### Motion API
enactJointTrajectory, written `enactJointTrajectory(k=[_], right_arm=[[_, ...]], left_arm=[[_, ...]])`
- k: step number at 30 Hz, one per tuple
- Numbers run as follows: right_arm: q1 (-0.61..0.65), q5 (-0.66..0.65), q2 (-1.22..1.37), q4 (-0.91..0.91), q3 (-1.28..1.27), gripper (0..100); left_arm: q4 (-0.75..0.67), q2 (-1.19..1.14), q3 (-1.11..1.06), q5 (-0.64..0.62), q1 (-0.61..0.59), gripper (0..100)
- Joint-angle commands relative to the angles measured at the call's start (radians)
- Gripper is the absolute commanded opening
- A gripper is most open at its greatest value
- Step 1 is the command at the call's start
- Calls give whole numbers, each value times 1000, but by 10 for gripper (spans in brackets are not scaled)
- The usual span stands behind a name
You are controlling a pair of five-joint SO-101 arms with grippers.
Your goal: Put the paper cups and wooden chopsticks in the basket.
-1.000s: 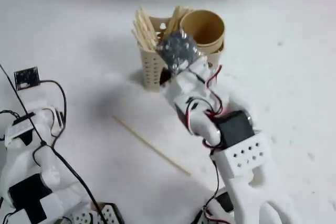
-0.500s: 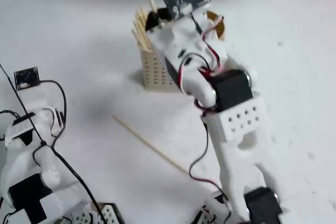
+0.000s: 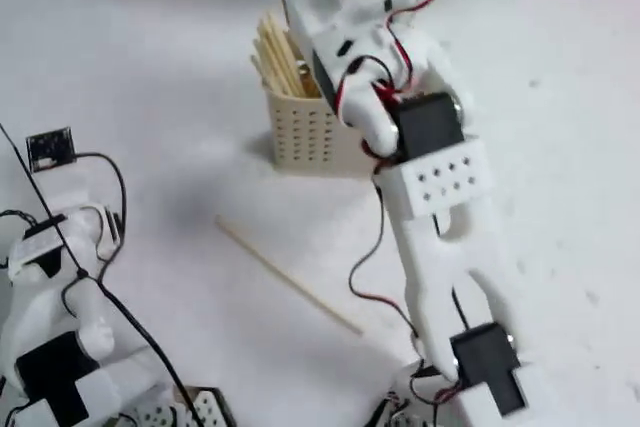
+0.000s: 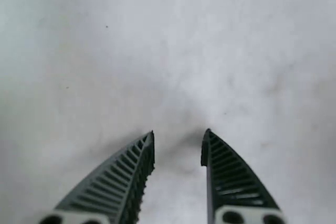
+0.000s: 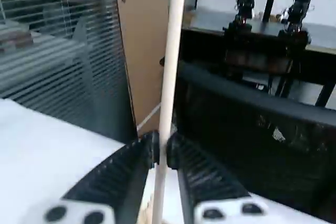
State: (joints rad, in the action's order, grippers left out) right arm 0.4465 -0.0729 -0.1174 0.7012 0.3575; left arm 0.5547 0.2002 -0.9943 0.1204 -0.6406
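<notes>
Right gripper clamped narrow on a wooden chopstick, held upright above the basket: lower it vertically among the standing sticks before releasing, lest it tip out; a second chopstick lies on the table.

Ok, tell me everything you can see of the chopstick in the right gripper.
The chopstick is a thin, straight stick of pale, plain wood. The right gripper is shut on it, its dark ribbed fingers on either side, and a long stretch runs out past them against the room behind. Nothing else touches it. In the high view that arm is raised over the basket, which holds more chopsticks.
</notes>
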Motion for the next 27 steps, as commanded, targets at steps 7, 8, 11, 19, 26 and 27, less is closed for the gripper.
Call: enactJointTrajectory(k=[7, 8, 11, 19, 26, 27], right_arm=[[-10, 2, 21, -76, 40, 21], [-10, 2, 19, -74, 40, 22], [-10, 2, 16, -38, 40, 22], [-10, 5, 18, -12, 40, 67], [-10, 3, 13, 13, 38, 148], [-10, 3, 13, 19, 40, 144]], left_arm=[[-11, 7, 2, -8, -8, 157], [-11, 7, 2, -8, -8, 157], [-11, 7, 2, -8, -8, 157], [-11, 7, 2, -8, -8, 157], [-11, 7, 2, -8, -8, 157], [-11, 7, 2, -8, -8, 157]])
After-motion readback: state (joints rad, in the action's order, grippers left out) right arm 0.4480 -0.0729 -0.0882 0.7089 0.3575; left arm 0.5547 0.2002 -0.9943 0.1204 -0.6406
